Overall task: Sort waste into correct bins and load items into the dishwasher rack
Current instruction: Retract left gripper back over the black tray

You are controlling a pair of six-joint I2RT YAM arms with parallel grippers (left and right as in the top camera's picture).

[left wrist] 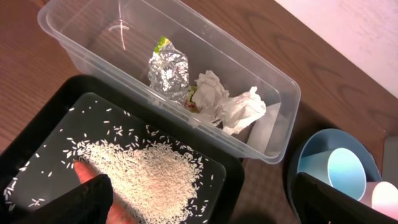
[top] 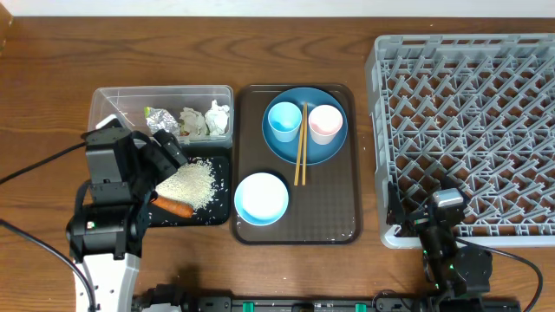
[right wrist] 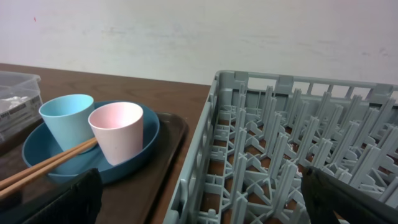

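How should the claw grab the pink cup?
Pinch the rim of the pink cup from above, one finger inside, one outside, on the side away from the blue cup. It stands upright, mouth open; chopsticks lie between the two cups.

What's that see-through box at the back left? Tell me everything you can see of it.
The clear plastic tub is rectangular, with rounded corners and a lipped rim. It stands upright and lidless on the wooden table, close behind the black tray. A crumpled foil wrapper and white tissue wads lie bunched toward the end nearest the brown serving tray; the rest looks bare.
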